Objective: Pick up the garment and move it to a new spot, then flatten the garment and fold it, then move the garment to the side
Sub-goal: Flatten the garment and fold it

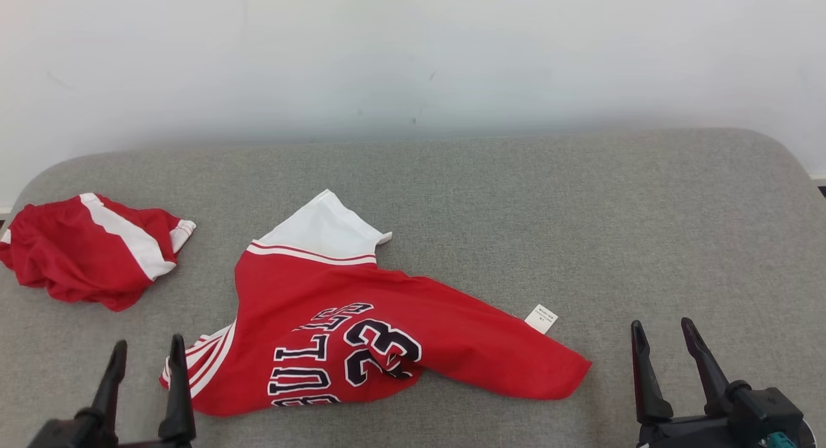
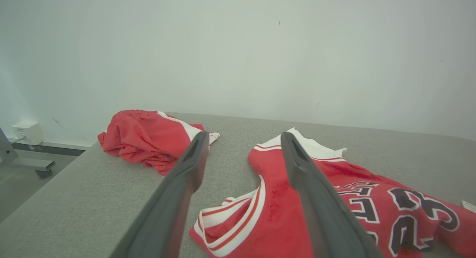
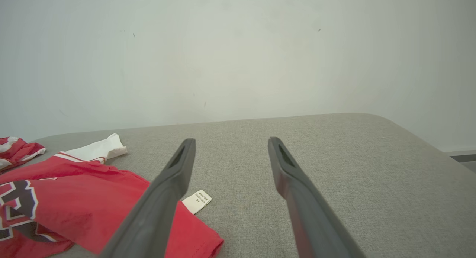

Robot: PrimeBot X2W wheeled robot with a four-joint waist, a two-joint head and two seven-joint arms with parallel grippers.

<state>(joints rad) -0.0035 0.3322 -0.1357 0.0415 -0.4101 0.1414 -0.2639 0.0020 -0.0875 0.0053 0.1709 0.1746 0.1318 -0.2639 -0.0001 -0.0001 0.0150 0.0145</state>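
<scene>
Black fingers of the left gripper [image 1: 147, 342] are standing spread wide with nothing between them, hovering over the near left part of the grey bench [image 1: 581, 209]. The right gripper [image 1: 661, 323] is hovering over the bench's near right part, likewise spread and gripping nothing.

Between the two, on the bench's near half and slightly left of its middle, the red jersey [image 1: 335, 319] is lying rumpled. Its striped trim is sitting just beside the left fingers, its white panel is pointing toward the bench's far side, and its hem is trailing toward the right gripper. A white care label [image 1: 541, 318] is poking out along the jersey's far edge. Near the bench's left end, a second red-and-white bundle [image 1: 84, 248] is sitting crumpled, well apart from the jersey.

Judging by this, flattening is not yet done: the cloth is creasing beside the printed number. A pinch that is catching only the top layer is likely to drag the jersey into a tighter bunch. Slick fabric may be slipping free mid-pull. Uneven pulls from the two sides could be twisting it, or sliding the hem off the bench's near edge.
</scene>
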